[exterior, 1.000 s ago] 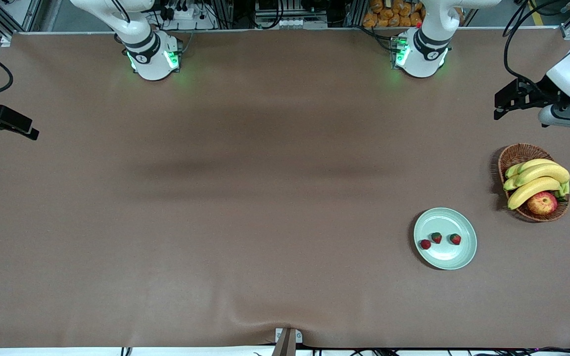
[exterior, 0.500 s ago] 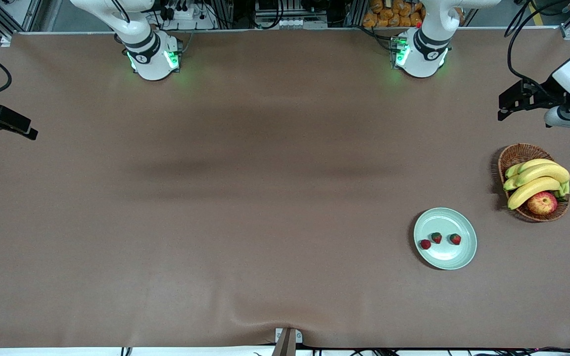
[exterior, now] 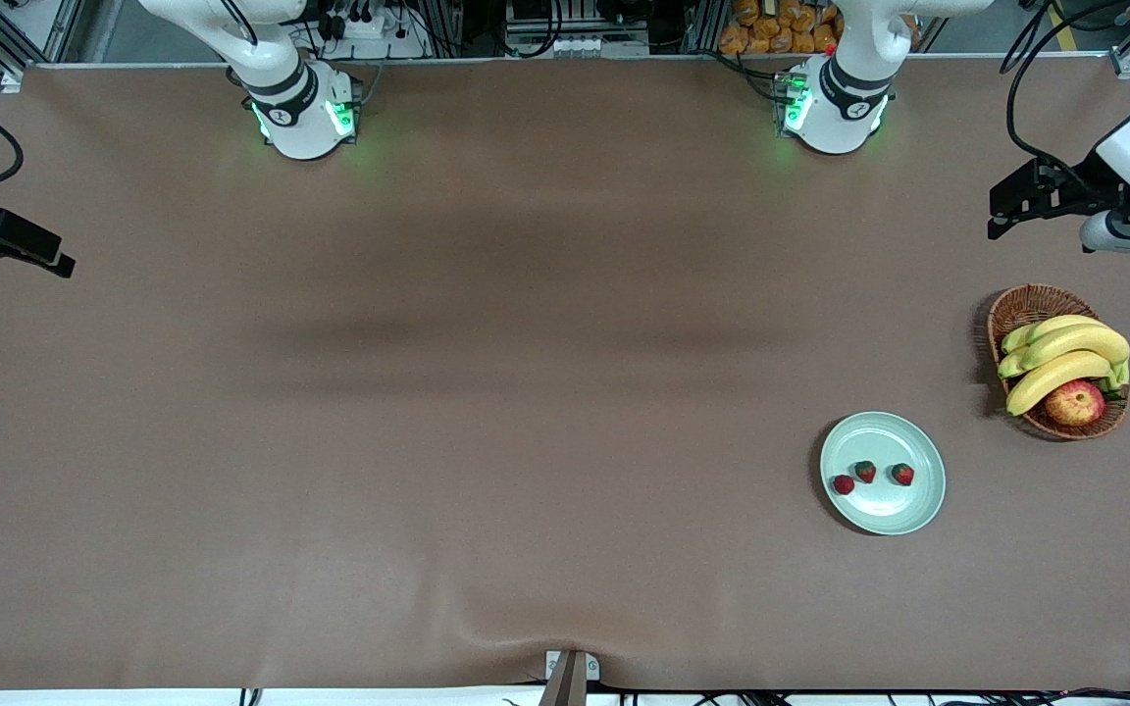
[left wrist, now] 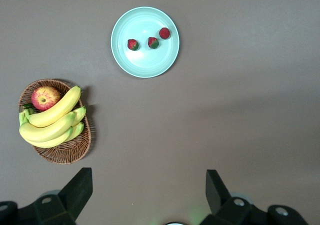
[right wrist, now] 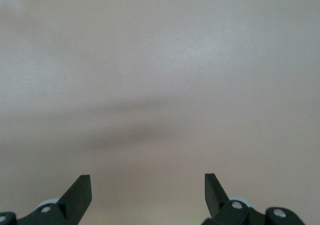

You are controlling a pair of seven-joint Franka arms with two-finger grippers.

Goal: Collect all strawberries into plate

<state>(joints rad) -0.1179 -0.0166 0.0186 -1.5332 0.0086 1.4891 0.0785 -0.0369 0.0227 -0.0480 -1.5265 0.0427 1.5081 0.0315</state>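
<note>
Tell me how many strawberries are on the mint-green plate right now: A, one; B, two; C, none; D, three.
D: three strawberries lie on the plate, as the front view and the left wrist view both show, and no berry lies on the bare table.

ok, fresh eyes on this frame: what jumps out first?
The pale green plate with all three strawberries on it, toward the left arm's end of the table. Beside it, farther from the front camera, a wicker basket holds bananas and an apple. Both grippers are open and empty: left gripper above the table's end near the basket, right gripper over bare table.
</note>
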